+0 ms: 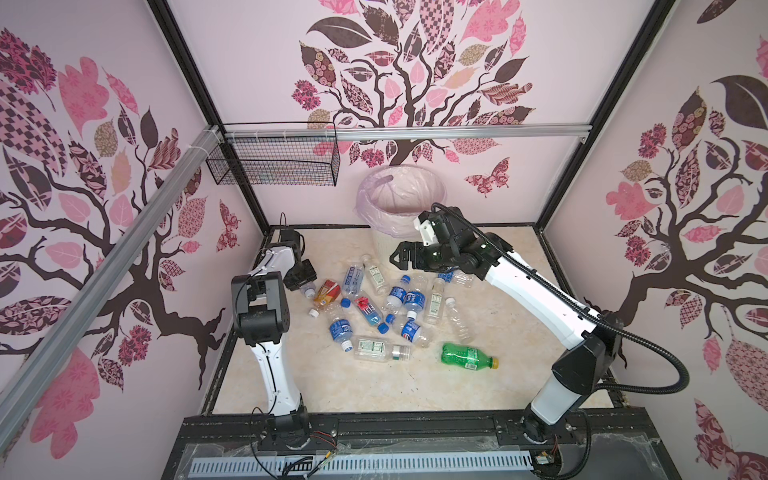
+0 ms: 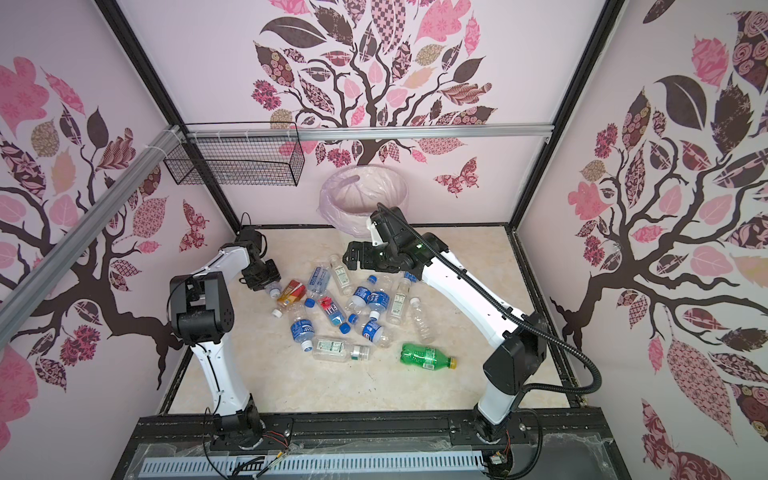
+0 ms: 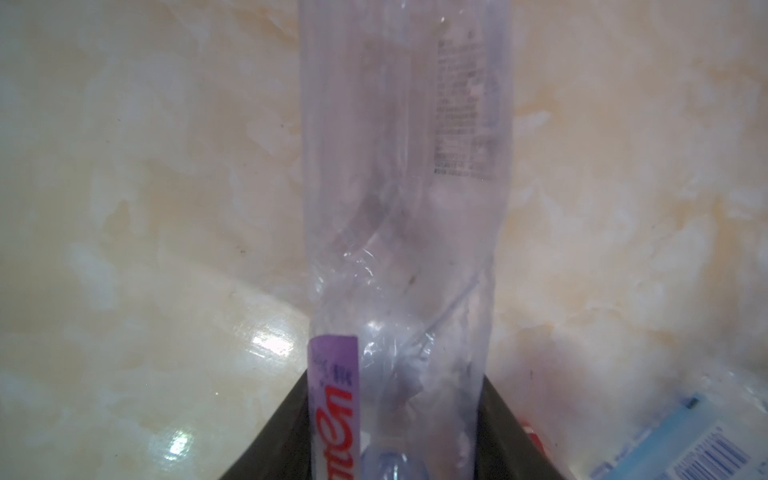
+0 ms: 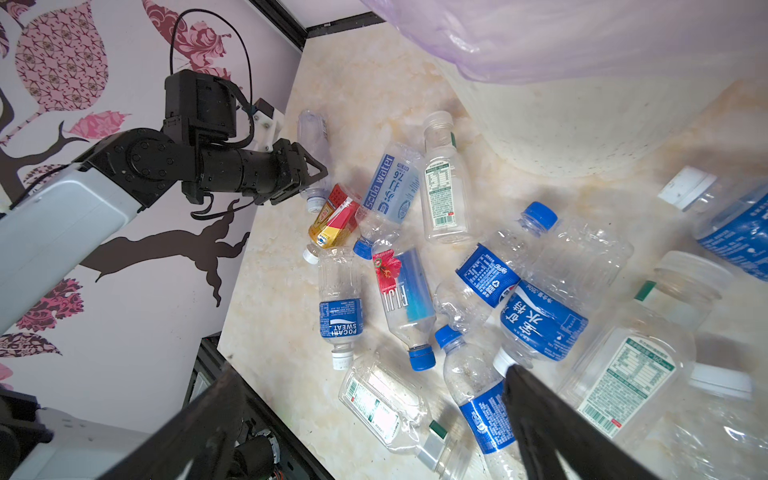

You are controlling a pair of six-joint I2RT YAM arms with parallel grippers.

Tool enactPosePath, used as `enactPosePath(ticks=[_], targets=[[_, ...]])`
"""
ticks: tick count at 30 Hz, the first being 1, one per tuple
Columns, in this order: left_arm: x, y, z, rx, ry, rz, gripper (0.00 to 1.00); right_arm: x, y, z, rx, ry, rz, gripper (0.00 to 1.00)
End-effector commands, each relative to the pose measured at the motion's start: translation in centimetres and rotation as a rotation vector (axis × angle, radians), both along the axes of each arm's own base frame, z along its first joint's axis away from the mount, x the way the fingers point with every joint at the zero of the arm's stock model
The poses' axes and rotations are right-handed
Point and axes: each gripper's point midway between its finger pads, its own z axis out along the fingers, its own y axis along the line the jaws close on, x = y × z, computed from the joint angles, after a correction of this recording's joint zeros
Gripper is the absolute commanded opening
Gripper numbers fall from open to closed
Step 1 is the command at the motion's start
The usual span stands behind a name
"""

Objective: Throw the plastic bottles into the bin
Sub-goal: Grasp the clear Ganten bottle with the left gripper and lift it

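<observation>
Several plastic bottles (image 1: 374, 307) (image 2: 340, 305) (image 4: 478, 282) lie scattered on the marble floor, mostly clear with blue labels. A green one (image 1: 465, 356) (image 2: 426, 356) lies apart, nearer the front. At the pile's left edge my left gripper (image 1: 306, 284) (image 3: 395, 374) (image 4: 318, 178) is closing on a clear bottle with a purple label (image 3: 399, 208) (image 4: 313, 137), one finger against each side. My right gripper (image 1: 397, 255) (image 4: 368, 372) hangs open and empty above the pile's far side, just in front of the bin (image 1: 365, 195) (image 2: 332, 199) (image 4: 561, 124).
A black wire mesh basket (image 1: 274, 162) hangs on the back rail at the left. An orange and red labelled bottle (image 1: 326, 291) lies right beside the purple-labelled one. The enclosure's walls are close on three sides. Bare floor (image 1: 374, 386) stretches toward the front.
</observation>
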Motion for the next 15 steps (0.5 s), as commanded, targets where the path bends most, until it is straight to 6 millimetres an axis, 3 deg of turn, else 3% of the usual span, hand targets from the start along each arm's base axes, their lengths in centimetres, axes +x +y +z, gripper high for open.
enactPosePath(ticks=[1,7,15], targets=[[-0.4,-0.4,-1.4,-0.042,0.014,-0.014,0.5,0.1,0.2,0.2,0.009,0.004,-0.007,1.0],[-0.1,-0.4,2.4,-0.057,-0.075,0.003,0.46,0.4,-0.1,0.5,-0.013,0.0,-0.023,1.0],[-2.3,-3.8,6.0,-0.207,-0.163,-0.009,0.45,1.0,0.2,1.1,0.001,-0.018,-0.031,0.99]])
